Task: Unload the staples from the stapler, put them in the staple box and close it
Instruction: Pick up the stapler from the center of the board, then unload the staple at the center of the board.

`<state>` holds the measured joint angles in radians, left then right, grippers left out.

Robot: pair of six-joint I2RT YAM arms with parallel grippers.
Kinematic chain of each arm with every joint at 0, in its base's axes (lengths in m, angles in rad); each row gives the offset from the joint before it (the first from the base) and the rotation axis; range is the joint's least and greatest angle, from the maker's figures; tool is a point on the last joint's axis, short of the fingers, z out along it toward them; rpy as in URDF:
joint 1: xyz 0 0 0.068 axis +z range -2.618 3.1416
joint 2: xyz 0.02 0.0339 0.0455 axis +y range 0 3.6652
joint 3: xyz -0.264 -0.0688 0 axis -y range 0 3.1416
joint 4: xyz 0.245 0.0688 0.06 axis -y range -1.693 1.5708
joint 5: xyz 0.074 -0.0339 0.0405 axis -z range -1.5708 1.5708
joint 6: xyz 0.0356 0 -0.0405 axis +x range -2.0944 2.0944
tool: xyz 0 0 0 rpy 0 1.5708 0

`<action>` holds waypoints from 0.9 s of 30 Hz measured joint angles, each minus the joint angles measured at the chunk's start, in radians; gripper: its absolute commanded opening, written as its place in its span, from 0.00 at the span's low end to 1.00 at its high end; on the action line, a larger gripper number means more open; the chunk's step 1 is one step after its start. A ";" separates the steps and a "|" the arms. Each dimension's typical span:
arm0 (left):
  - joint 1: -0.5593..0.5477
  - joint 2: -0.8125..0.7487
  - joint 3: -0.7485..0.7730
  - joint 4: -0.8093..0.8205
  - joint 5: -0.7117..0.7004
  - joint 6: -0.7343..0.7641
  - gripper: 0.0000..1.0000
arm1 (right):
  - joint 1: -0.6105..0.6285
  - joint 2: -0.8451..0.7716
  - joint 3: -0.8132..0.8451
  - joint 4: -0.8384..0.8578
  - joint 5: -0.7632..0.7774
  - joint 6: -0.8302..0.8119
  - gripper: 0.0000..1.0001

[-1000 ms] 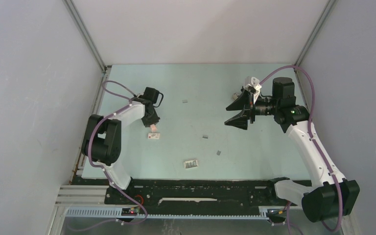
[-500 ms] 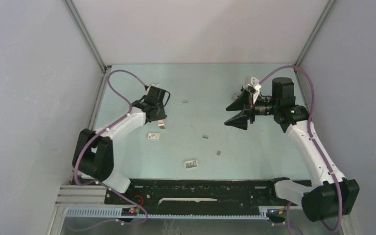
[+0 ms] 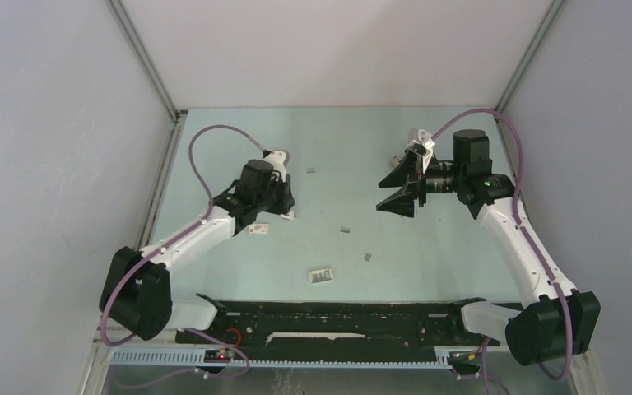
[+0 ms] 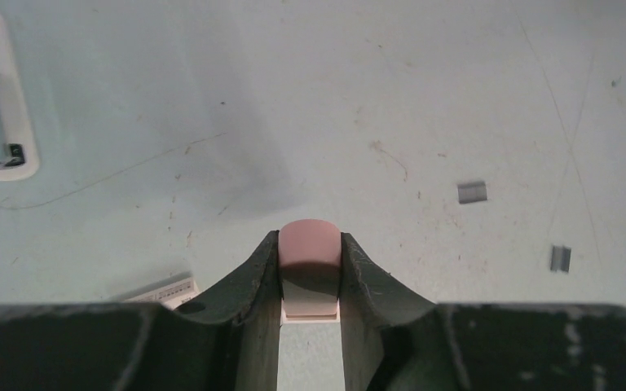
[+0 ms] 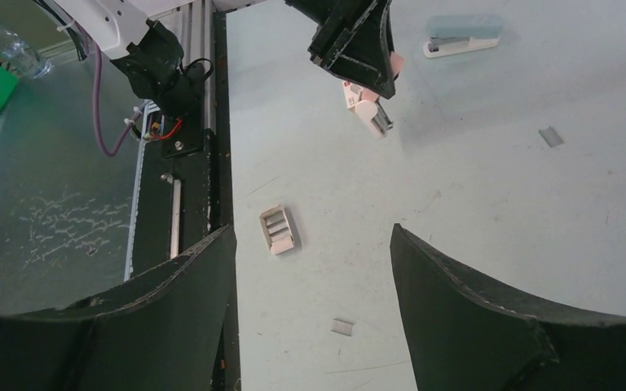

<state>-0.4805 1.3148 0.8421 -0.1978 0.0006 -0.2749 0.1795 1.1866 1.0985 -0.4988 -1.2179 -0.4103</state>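
Left claw (image 4: 310, 244) pinching small pink stapler (image 5: 372, 114) above counter (image 3: 428, 263); right claw (image 5: 311, 236) spread, empty. Staples (image 4: 472, 191) lie loose. Judged: unloading not yet begun; next, carry stapler toward right claw.

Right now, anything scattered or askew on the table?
Yes. Loose staples lie scattered across the table: one strip at far centre, two mid-table, well apart. A small open box with grey strips sits skewed near the front edge.
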 measured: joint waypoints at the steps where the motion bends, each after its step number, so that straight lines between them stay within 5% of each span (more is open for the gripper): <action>1: -0.003 0.003 0.002 -0.008 0.018 0.022 0.00 | 0.000 0.002 0.000 0.000 0.000 0.000 0.78; 15: -0.152 0.362 0.402 -0.471 -0.051 0.211 0.00 | 0.000 0.007 0.000 -0.007 -0.004 -0.008 0.78; 27: -0.183 0.612 0.621 -0.544 -0.046 0.274 0.00 | 0.000 0.007 0.000 -0.007 -0.013 -0.008 0.78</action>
<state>-0.6640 1.9270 1.4628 -0.7418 -0.0452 -0.0013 0.1791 1.1938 1.0985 -0.5056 -1.2304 -0.4179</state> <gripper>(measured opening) 0.318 0.783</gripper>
